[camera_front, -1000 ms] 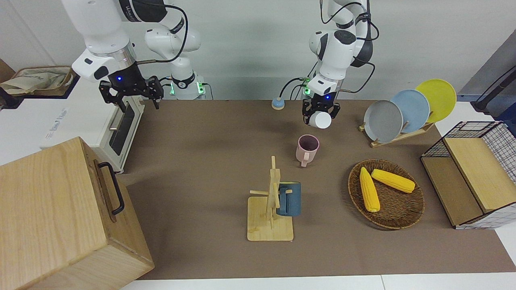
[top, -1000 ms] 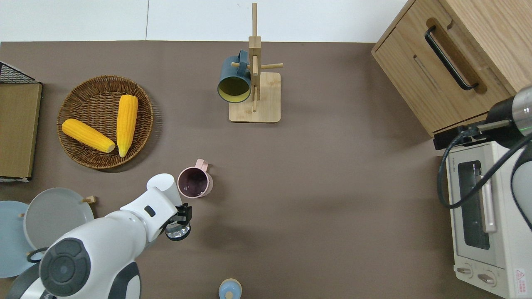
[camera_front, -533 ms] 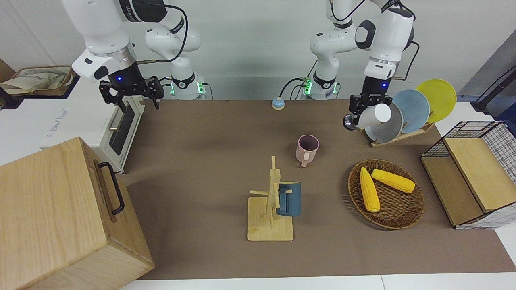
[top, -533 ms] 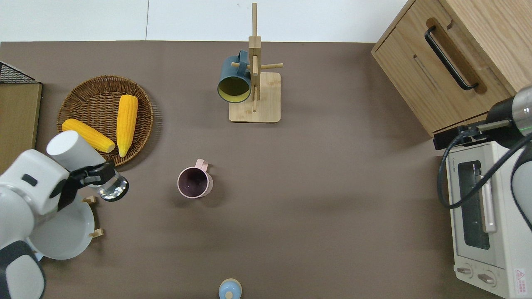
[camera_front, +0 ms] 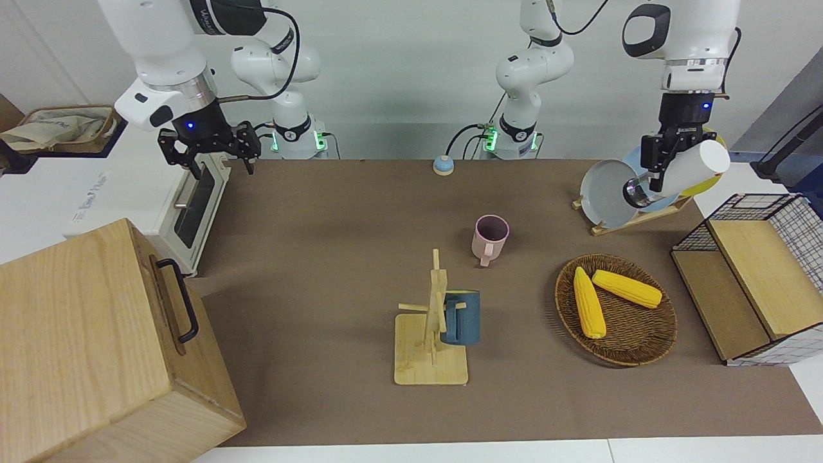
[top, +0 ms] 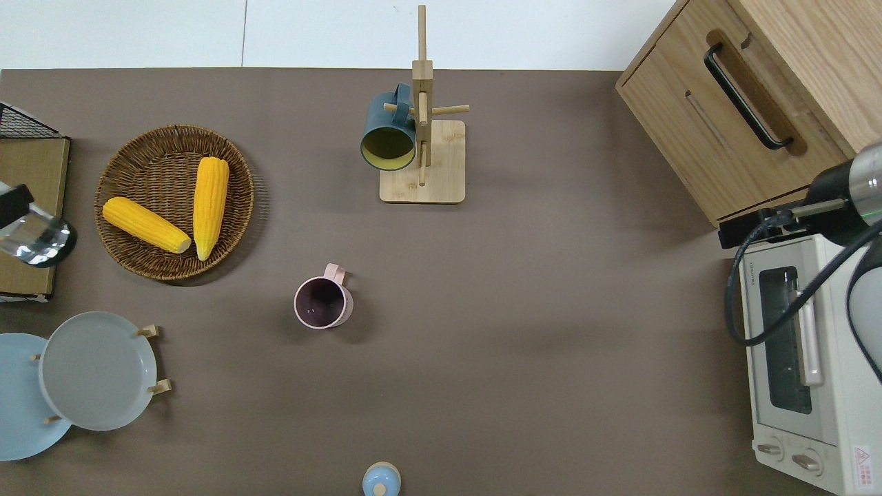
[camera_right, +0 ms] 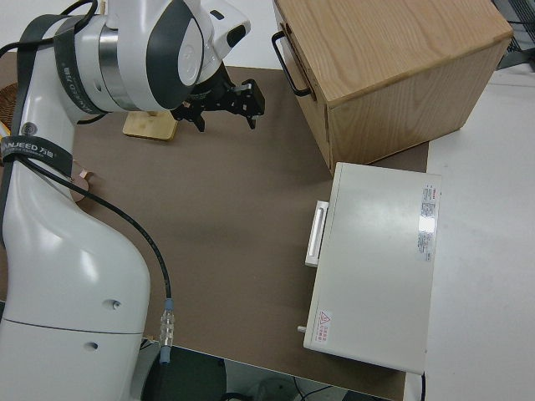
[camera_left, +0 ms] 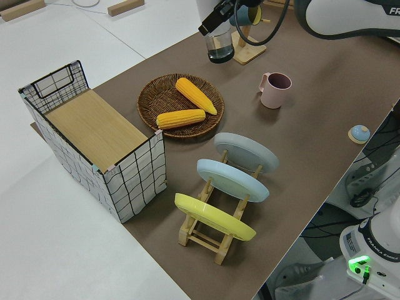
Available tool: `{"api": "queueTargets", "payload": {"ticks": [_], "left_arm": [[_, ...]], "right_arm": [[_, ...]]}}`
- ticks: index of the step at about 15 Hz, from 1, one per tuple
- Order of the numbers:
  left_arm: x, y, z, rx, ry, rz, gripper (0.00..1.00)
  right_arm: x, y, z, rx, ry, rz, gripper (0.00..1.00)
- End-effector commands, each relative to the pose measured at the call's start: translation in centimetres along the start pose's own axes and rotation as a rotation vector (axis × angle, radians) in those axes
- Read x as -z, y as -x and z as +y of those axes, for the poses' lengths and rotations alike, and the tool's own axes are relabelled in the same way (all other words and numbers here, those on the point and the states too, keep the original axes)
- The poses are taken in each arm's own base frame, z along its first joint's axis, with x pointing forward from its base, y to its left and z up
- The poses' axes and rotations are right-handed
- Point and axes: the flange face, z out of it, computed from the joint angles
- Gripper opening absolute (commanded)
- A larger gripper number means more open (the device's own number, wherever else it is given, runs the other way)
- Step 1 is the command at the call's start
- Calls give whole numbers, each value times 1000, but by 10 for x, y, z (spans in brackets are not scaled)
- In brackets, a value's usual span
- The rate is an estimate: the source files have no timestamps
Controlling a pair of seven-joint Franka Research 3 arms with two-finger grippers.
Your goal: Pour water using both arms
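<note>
Left gripper (camera_front: 657,168): raised, fingers clamped on a clear glass (camera_front: 633,193) carried tilted; in the overhead view the glass (top: 33,239) sits over the edge of the wire-sided shelf (top: 27,213), at the left arm's end of the table.
Wicker basket (top: 173,202) with two corn cobs (top: 207,200): on the table just beside the held glass, toward the right arm's end.
Plate rack (camera_front: 633,215) with grey, blue and yellow plates: below the gripper, nearer to the robots than the basket.
Pink mug (camera_front: 490,238): upright, well apart from the gripper, mid-table.
Mug stand (camera_front: 431,334) with blue mug (camera_front: 460,317) hung on it: farther from the robots than the pink mug.
Right gripper (camera_front: 215,151): parked, fingers apart, nothing between them.
</note>
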Motion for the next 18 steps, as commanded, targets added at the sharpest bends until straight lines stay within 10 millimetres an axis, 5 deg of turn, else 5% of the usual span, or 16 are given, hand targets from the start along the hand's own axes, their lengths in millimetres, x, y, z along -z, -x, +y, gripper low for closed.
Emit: {"api": "queueTargets", "payload": {"ticks": [1, 3, 6, 15, 18], "left_arm": [[1, -32, -47, -111, -64, -1, 0], [5, -46, -90, -132, -83, 17, 0], [2, -72, -127, -175, -102, 49, 0], [-58, -68, -233, -165, 34, 225, 0], [-81, -62, -244, -195, 31, 290, 0]], "right_arm": [[2, 5, 2, 17, -4, 0, 992], [2, 5, 2, 17, -4, 0, 992], [2, 5, 2, 17, -4, 0, 992], [2, 5, 2, 17, -4, 1, 992], [2, 5, 2, 17, -4, 1, 992]]}}
